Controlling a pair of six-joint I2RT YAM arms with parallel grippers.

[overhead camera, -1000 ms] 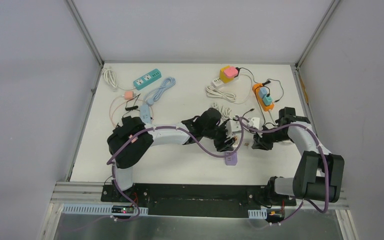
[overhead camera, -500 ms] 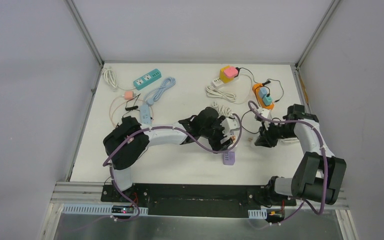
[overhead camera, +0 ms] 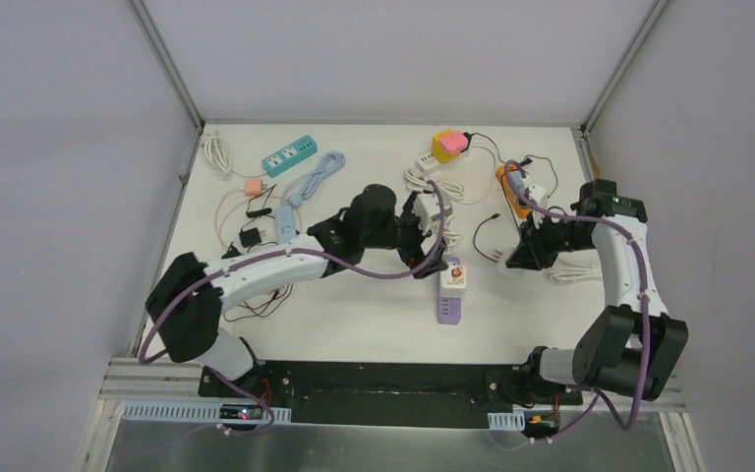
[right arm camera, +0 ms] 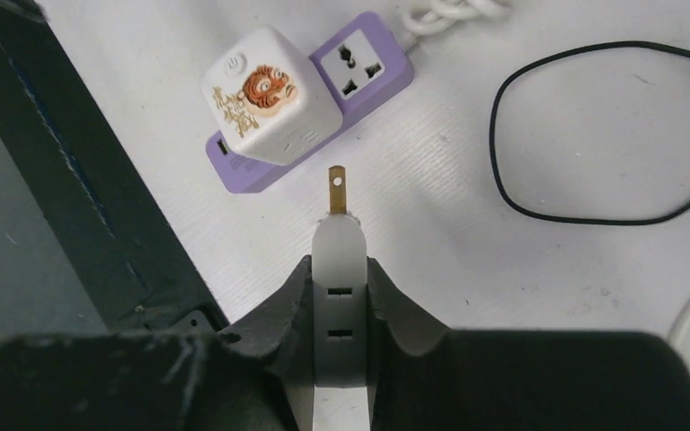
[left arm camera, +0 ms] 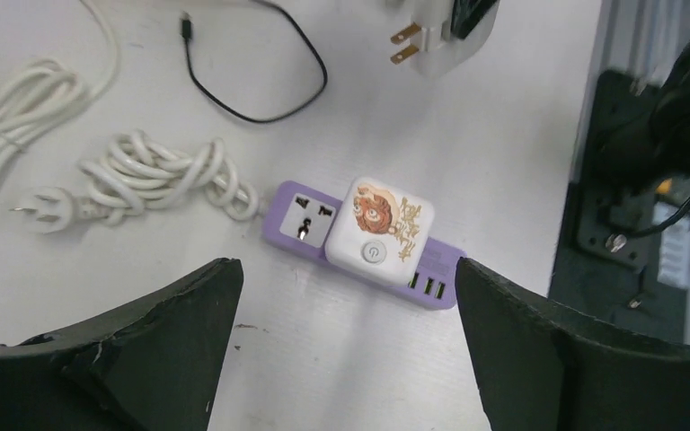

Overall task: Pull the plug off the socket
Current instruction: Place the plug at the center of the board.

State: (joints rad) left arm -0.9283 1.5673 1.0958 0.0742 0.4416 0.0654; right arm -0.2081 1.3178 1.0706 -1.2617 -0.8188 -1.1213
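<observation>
Where the worktop (overhead camera: 354, 320) runs closest to the arm bases, a purple power strip (overhead camera: 449, 308) lies flat. A white cube adapter (overhead camera: 455, 276) with an orange animal picture sits on it. One universal socket (left arm camera: 308, 215) shows uncovered beside the cube. A bundled white cord (left arm camera: 144, 175) leaves the strip's end.

Above the strip hangs the left claw (left arm camera: 349, 269). Its two black fingers (left arm camera: 144, 359) are spread wide, with nothing between them.

Off to the right, well apart from the strip, the right claw (right arm camera: 339, 274) is clamped on the white plug (right arm camera: 338, 241). The plug is out of any socket, with its bare prongs (left arm camera: 404, 45) pointing toward the strip. A thin black cable (overhead camera: 487, 231) loops over the worktop between the strip and this claw.

Farther back on the right lies an orange power strip (overhead camera: 517, 190) carrying blue plugs. A yellow and pink cube socket (overhead camera: 449, 145) stands near the far edge. At the far left are a teal power strip (overhead camera: 290, 157) and a coiled pale blue cable (overhead camera: 317, 177).
</observation>
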